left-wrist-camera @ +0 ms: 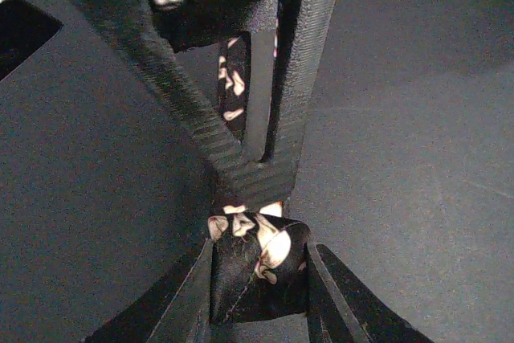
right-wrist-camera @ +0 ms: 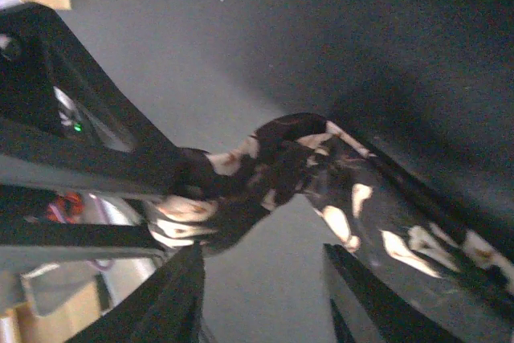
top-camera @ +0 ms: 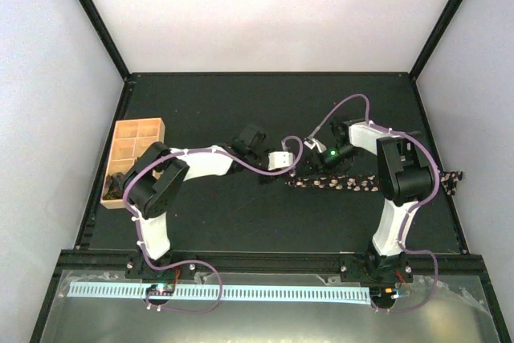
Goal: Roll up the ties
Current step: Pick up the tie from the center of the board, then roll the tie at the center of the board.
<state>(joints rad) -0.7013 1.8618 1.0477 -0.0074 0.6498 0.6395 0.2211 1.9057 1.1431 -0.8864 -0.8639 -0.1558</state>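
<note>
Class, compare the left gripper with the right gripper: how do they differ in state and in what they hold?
The left gripper is shut on the rolled end of the tie; the right gripper is open, with bare table between its fingers. The left gripper reaches in from the left, the right gripper from the right. Both meet at the same end of the tie.

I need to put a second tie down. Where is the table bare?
Bare: the far strip of table along its back edge, and the near patch in front of the tie. Crowded: the middle, where left claw and right claw meet.
</note>
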